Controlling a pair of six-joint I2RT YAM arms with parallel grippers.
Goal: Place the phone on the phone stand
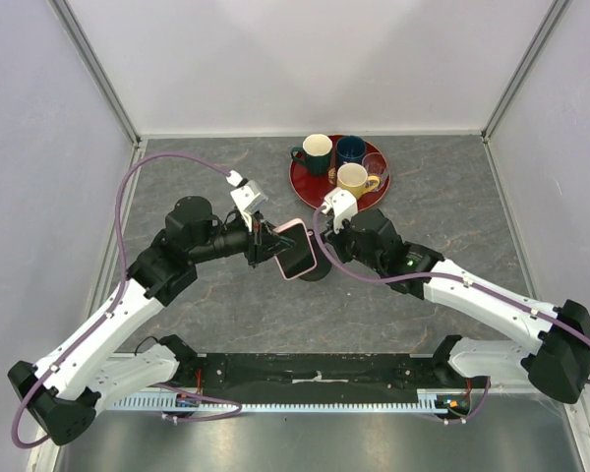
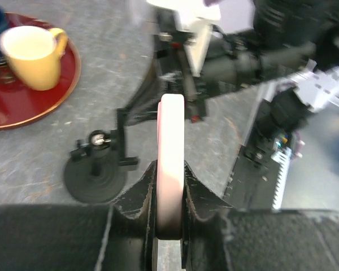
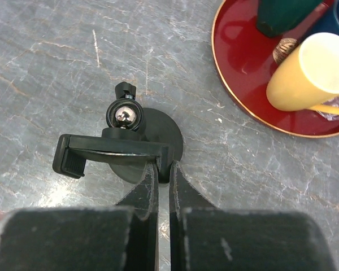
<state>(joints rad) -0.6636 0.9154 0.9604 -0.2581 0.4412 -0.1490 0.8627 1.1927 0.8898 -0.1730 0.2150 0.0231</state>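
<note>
My left gripper [image 1: 267, 243] is shut on the phone [image 1: 297, 249], pale pink case with black screen, and holds it above the table beside the phone stand. In the left wrist view the phone [image 2: 170, 164] shows edge-on between my fingers, with the phone stand [image 2: 97, 169] on the table to its left. My right gripper [image 3: 164, 166] is shut on the right end of the stand's cradle [image 3: 116, 152]; the disc base [image 3: 158, 132] and its ball joint [image 3: 124, 116] lie behind it. From above, the stand [image 1: 313, 272] is mostly hidden under the phone.
A red round tray [image 1: 310, 190] at the back holds a green mug [image 1: 316, 152], a dark blue mug [image 1: 351, 149], a yellow mug [image 1: 354, 180] and a clear glass [image 1: 377, 164]. The tray's rim [image 3: 237, 107] lies behind the stand.
</note>
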